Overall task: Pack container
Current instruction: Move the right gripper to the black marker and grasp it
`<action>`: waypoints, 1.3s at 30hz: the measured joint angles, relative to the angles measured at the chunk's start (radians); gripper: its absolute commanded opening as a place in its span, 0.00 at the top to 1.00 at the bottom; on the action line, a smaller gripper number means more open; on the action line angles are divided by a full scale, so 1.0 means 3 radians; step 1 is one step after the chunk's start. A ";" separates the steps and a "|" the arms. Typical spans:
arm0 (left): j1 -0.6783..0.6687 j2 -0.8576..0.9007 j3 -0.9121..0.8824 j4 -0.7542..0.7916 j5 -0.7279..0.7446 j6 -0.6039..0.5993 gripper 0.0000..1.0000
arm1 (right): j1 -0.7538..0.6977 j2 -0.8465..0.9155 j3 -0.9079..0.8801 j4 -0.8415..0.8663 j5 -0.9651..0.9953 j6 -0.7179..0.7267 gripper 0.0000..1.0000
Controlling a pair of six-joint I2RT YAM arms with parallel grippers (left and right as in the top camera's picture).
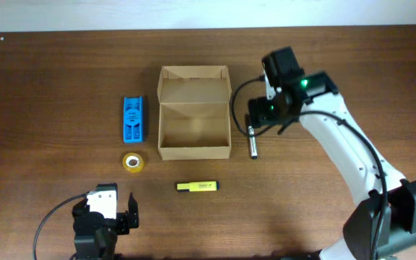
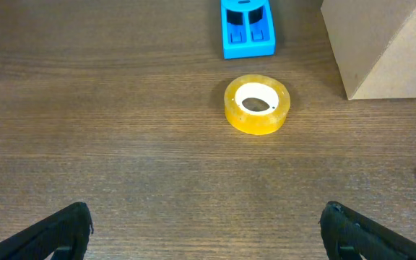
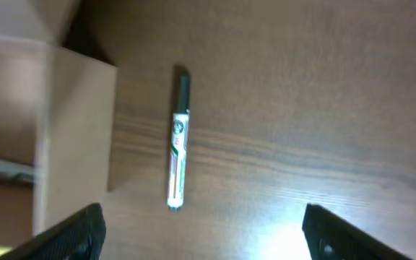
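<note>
The tan cardboard container [image 1: 193,115] stands open at the table's middle, its flap lid folded back at the far side; its corner shows in the left wrist view [image 2: 381,50] and its wall in the right wrist view [image 3: 71,137]. A white marker pen with a black cap [image 1: 252,141] lies just right of the box, also in the right wrist view [image 3: 179,148]. My right gripper [image 3: 204,231] is open and empty, hovering above the pen. My left gripper [image 2: 208,235] is open and empty near the front edge, short of the yellow tape roll [image 2: 257,104].
A blue plastic rectangular item [image 1: 133,119] lies left of the box, with the yellow tape roll [image 1: 133,162] in front of it. A yellow highlighter [image 1: 197,186] lies in front of the box. The right arm [image 1: 345,152] reaches in from the front right.
</note>
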 measured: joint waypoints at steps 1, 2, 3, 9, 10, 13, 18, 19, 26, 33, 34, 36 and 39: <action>0.0000 0.0000 0.0000 0.0000 0.0000 0.0000 0.01 | 0.0000 0.0000 -0.0103 0.0071 -0.0018 0.0028 0.11; 0.0000 0.0000 0.0000 0.0000 0.0000 0.0000 0.00 | 0.0006 0.0005 -0.0233 0.0192 -0.0047 0.0053 0.11; 0.0000 0.0000 0.0000 0.0000 0.0001 0.0000 0.00 | 0.0011 0.0008 -0.0303 0.0259 -0.0058 0.0079 0.11; 0.0000 0.0000 0.0000 0.0000 0.0000 0.0000 0.00 | 0.0053 0.0046 -0.0621 0.0601 -0.0122 0.0202 0.12; 0.0000 0.0000 0.0000 0.0000 0.0001 0.0000 0.00 | 0.0052 0.0048 -0.0654 0.0647 -0.0122 0.0216 0.12; 0.0000 0.0000 0.0000 0.0000 0.0000 0.0000 0.00 | 0.0052 0.0058 -0.0698 0.0762 -0.0134 0.0261 0.12; 0.0000 0.0000 0.0000 0.0000 0.0001 0.0000 0.00 | 0.0060 0.0219 -0.0703 0.0868 -0.0136 0.0281 0.14; 0.0000 0.0000 0.0000 0.0000 0.0000 0.0000 0.00 | 0.0062 0.0275 -0.0703 0.0890 -0.0136 0.0287 0.15; 0.0000 0.0000 0.0000 0.0000 0.0001 0.0000 0.00 | 0.0066 0.0562 -0.0722 0.0950 -0.0148 0.0291 0.33; 0.0000 0.0000 0.0000 0.0000 0.0000 0.0000 0.01 | 0.0065 0.0671 -0.0722 0.0993 -0.0148 0.0295 0.38; 0.0000 0.0000 0.0000 0.0000 0.0001 0.0000 0.01 | 0.0066 0.0696 -0.0722 0.0996 -0.0148 0.0298 0.38; 0.0000 0.0000 0.0000 0.0000 0.0001 0.0000 0.00 | 0.0065 0.0748 -0.0722 0.0996 -0.0148 0.0296 0.38; 0.0000 0.0000 0.0000 0.0000 0.0001 0.0000 0.00 | 0.0066 0.0783 -0.0721 0.0998 -0.0148 0.0299 0.44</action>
